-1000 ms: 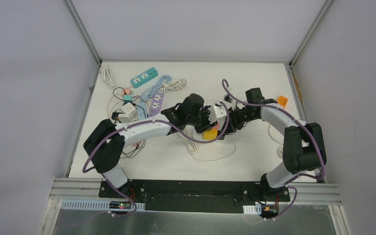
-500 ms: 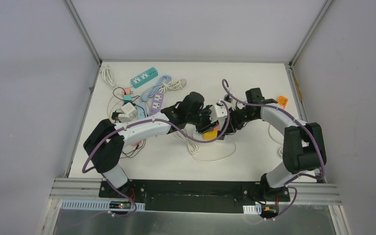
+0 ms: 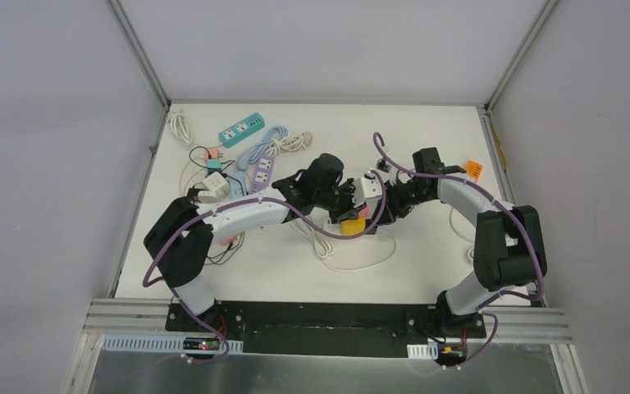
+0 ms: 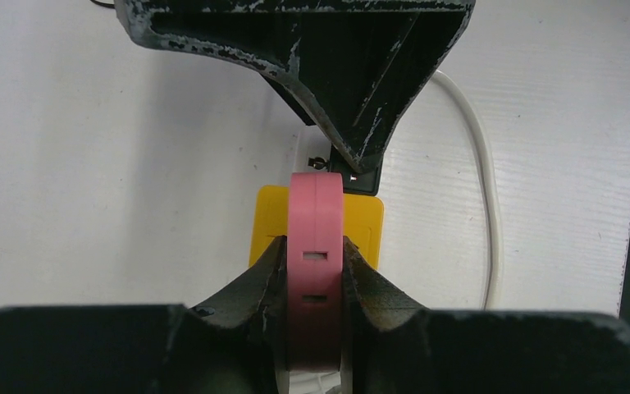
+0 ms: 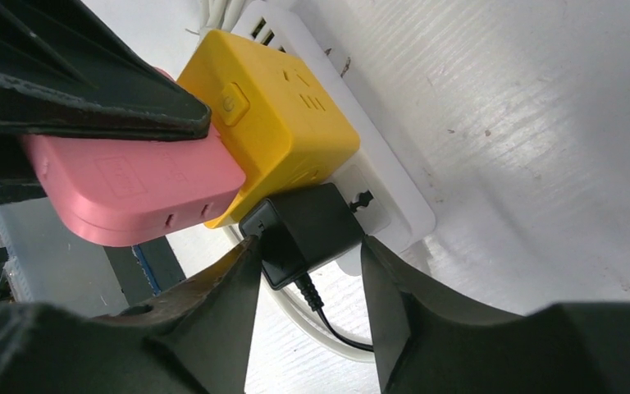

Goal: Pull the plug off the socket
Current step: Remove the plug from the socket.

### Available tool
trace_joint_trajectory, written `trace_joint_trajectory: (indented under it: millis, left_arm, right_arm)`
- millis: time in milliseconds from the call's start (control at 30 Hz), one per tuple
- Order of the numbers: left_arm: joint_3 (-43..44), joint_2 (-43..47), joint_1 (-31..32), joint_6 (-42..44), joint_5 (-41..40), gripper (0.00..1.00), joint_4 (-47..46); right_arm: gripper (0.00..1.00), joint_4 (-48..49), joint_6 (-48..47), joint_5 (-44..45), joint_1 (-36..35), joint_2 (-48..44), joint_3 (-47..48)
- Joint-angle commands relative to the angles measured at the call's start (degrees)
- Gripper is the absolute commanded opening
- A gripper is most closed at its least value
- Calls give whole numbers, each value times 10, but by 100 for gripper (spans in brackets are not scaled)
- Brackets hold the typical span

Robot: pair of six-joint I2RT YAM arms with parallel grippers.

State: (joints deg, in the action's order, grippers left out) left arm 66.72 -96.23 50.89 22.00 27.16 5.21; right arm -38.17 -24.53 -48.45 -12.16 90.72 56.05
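Note:
A pink plug (image 4: 316, 238) sits in a yellow cube socket (image 4: 362, 220), which stands on a white power strip (image 5: 394, 205) at mid-table. My left gripper (image 4: 315, 256) is shut on the pink plug, one finger pressed on each flat side. From above, the left gripper (image 3: 346, 208) and right gripper (image 3: 382, 215) meet over the yellow cube (image 3: 349, 227). A black plug (image 5: 308, 234) with a thin black lead sits in the strip beside the cube. My right gripper (image 5: 308, 256) straddles it, both fingers against its sides.
At the back left lie a teal power strip (image 3: 241, 130), a lavender strip (image 3: 260, 174) and a white cube adapter (image 3: 213, 187) amid tangled cords. An orange piece (image 3: 473, 170) lies at the right edge. A white cable (image 3: 361, 261) loops in front of the strip.
My left gripper's fingers have closed onto the pink plug. Both arms have stayed almost where they were.

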Motion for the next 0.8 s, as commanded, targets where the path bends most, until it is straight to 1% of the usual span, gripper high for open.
trace_joint_trajectory:
  millis: [0, 233, 367, 567, 767]
  left_arm:
    - [14, 5, -5, -11, 4, 0, -13]
    - [-12, 22, -4, -29, -6, 0, -27]
    - [-22, 29, 2, -36, -14, 0, -32]
    - [-29, 31, 5, -50, -24, 0, -42]
    - [-31, 30, 7, -57, -27, 0, -49]
  right_arm:
    - [53, -13, -11, -4, 15, 8, 11]
    - [69, -22, -12, -55, 29, -8, 9]
    - [72, -19, -3, -82, 29, -14, 8]
    - [77, 35, 63, -95, 23, -14, -9]
    - [79, 74, 104, -65, 0, -11, -21]
